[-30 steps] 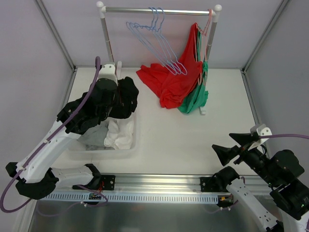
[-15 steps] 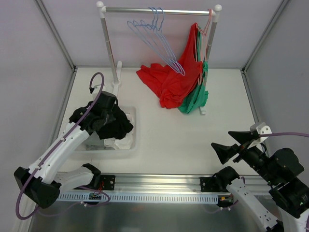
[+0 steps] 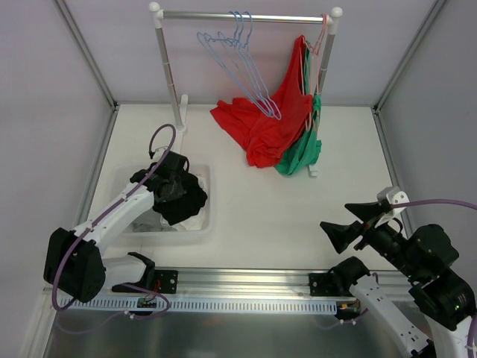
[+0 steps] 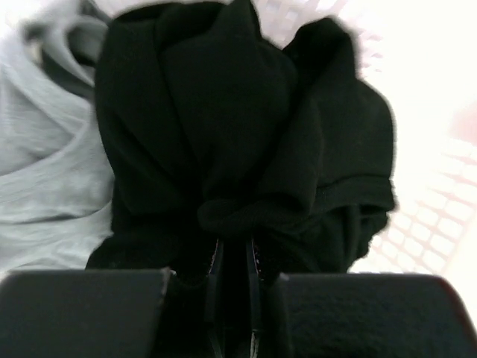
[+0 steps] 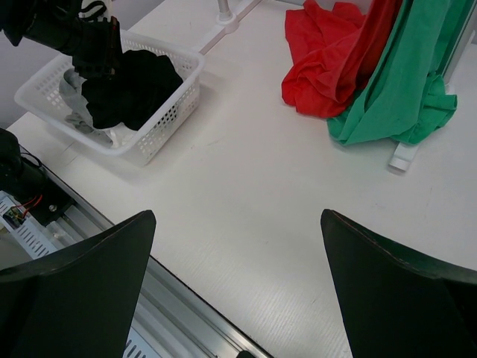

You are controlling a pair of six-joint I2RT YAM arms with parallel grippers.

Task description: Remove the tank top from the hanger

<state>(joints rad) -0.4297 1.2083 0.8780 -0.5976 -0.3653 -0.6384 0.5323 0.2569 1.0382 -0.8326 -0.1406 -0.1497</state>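
A red tank top (image 3: 261, 138) and a green one (image 3: 302, 153) hang at the right end of the rail (image 3: 209, 15), their lower parts lying on the table. Both also show in the right wrist view: the red one (image 5: 328, 67) and the green one (image 5: 395, 104). My left gripper (image 3: 174, 188) is shut on a black garment (image 3: 190, 201), low inside the white basket (image 3: 119, 177). In the left wrist view the gripper (image 4: 235, 257) pinches the black cloth (image 4: 246, 127). My right gripper (image 3: 337, 218) is open and empty over the front right of the table; it also shows in its own wrist view (image 5: 237, 216).
Several empty lilac hangers (image 3: 238, 56) hang mid-rail. Grey and white clothes (image 4: 45, 164) lie in the basket (image 5: 168, 119) under the black garment (image 5: 130, 89). The rack's posts stand at the back, its right foot (image 5: 402, 153) by the green top. White walls close in three sides.
My left arm has come down and toward the near side, carrying the black garment from above the basket into it. My right gripper has shifted slightly left.
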